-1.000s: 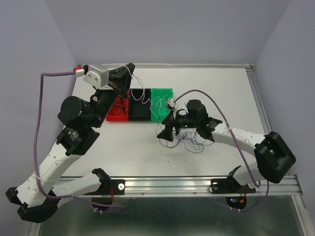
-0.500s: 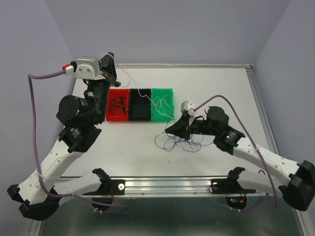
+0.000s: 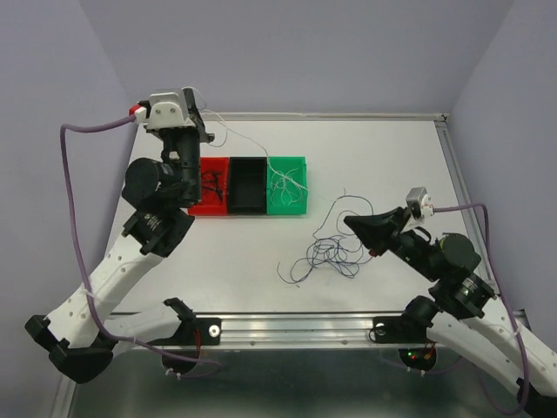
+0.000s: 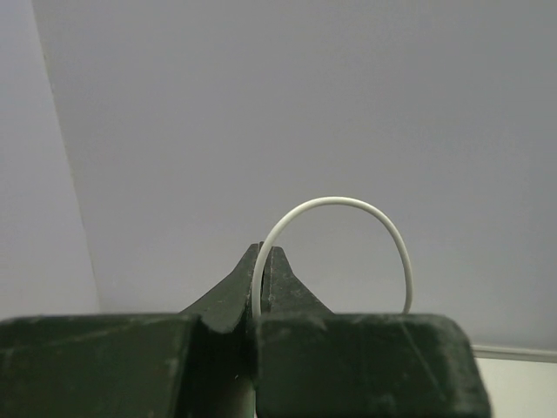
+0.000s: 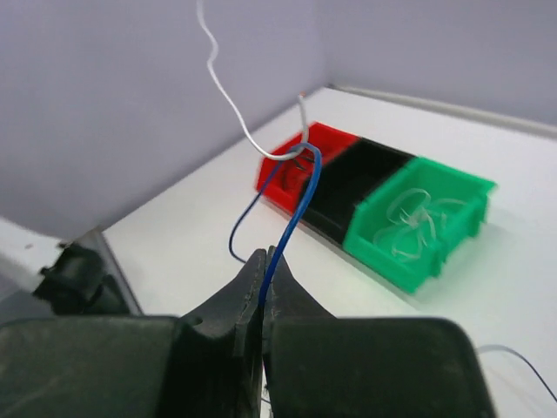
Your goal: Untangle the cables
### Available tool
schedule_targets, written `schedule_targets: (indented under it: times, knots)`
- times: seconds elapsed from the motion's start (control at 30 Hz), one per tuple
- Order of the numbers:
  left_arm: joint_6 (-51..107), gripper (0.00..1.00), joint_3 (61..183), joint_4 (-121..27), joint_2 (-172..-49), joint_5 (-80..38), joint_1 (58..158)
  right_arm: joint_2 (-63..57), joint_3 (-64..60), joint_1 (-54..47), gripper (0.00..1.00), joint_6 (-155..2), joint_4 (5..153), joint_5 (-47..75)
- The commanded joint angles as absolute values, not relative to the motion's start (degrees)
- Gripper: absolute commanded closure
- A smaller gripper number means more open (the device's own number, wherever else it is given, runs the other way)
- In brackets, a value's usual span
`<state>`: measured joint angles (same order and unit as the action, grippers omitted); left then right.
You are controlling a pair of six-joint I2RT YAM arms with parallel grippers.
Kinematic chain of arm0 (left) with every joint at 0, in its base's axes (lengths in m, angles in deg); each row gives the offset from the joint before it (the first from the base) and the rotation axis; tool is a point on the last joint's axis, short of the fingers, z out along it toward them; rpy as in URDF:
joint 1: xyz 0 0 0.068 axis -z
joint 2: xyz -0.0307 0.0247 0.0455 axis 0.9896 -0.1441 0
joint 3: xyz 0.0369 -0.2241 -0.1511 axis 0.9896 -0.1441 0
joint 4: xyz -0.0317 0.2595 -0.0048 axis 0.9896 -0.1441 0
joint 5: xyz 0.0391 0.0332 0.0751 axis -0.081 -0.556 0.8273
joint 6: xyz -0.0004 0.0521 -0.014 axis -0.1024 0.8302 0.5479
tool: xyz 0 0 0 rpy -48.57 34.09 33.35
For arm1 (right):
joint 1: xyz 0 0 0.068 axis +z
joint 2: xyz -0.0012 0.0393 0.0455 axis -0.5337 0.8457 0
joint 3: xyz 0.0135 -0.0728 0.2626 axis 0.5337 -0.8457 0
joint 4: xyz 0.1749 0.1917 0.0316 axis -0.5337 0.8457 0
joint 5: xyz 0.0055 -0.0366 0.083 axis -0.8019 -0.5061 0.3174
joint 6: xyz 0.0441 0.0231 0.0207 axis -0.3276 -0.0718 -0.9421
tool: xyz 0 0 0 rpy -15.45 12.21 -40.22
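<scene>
A loose tangle of dark blue cables [image 3: 326,252] lies on the white table, right of centre. My right gripper [image 3: 351,223] is just right of it and high over the table. In the right wrist view my right gripper [image 5: 265,257] is shut on a blue cable [image 5: 300,196]. That cable rises to a white cable [image 5: 231,109] hooked around its top loop. My left gripper [image 3: 195,120] is raised at the far left. It is shut on the white cable [image 3: 248,139], which arcs from the left gripper [image 4: 263,252] as a white loop [image 4: 348,202].
Three bins stand in a row at the far centre-left: red [image 3: 207,211] with black cables, black [image 3: 246,210], and green [image 3: 289,209] with white cables. A metal rail [image 3: 348,326] runs along the near edge. Walls enclose the table on three sides.
My right gripper closed on a blue cable and moved up and to the right, lifting a strand of the blue tangle. My left arm swung upright, still holding the white cable.
</scene>
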<state>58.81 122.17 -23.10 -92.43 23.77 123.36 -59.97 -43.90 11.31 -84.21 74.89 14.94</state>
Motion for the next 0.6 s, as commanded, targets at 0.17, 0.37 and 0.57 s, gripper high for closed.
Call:
schedule_targets:
  times: [0.17, 0.37, 0.57]
  knots:
    - [53.0, 1.00, 123.7, -23.6, -97.4, 17.4, 115.6, -54.2, -37.9, 11.2, 0.99, -94.4, 90.2, -24.6]
    - [50.3, 1.00, 121.8, -28.7, -95.9, 0.1, 114.8, -50.1, -36.6, 11.2, 0.99, -95.8, 92.2, -30.4]
    - [47.9, 1.00, 127.4, -41.2, -102.2, -24.3, 116.7, -45.6, -35.3, 11.2, 0.99, -96.3, 92.3, -33.3]
